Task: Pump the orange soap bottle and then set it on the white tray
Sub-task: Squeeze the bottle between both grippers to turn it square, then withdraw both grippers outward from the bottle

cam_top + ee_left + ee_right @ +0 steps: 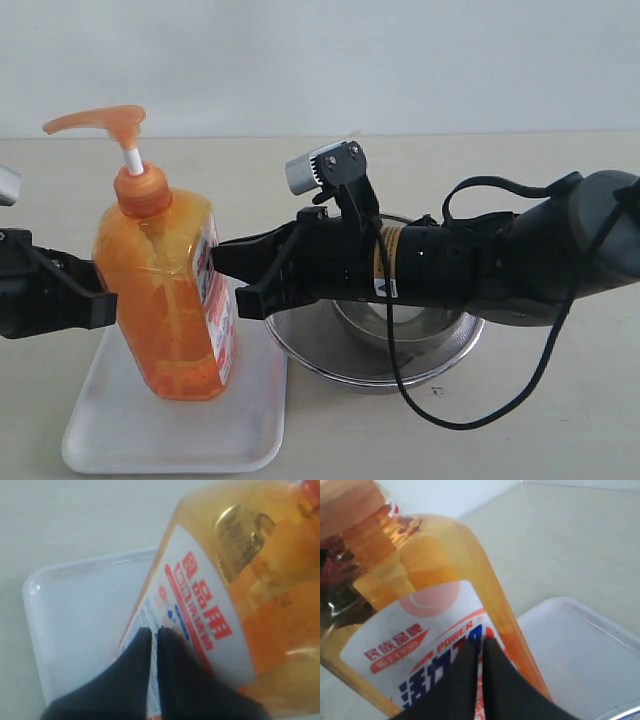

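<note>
White flat rectangular plastic tray [120, 435] with rounded corners and a low rim sits nearest the lens, front left on the beige tabletop [560, 420].

Tall translucent orange plastic soap bottle [165, 300] stands on that tray, roughly upright, base near the tray's middle. Orange pump head is up with white stem showing; nozzle points to the left of the exterior view.

Label, white, two faces:
- right wrist view: bottle [420, 575] shows "POWER" in orange-red, an orange banner with white Chinese characters, and big blue characters partly hidden behind the fingers.
- left wrist view: bottle [260, 580] shows a diagonal row of red Chinese characters; the blue small print is too small to read.

Left gripper [102, 303]: black fingers pressed together, pinching nothing, tips against the bottle's left side. Left wrist view confirms this: only a thin slit between the fingers [154, 631], tips on the label, tray [75, 620] below.

Right gripper [220, 262]: fingers likewise pressed together, holding nothing, tips touching the labelled right side. Right wrist view: tips [482, 642] on the label, tray corner [580, 645] beyond.

Round steel mesh strainer [330, 362] sits just right of the tray, under the right arm. Yellow sticker [386, 262] on that arm, text illegible. Black cable [470, 415] loops down from the arm over the tabletop.
</note>
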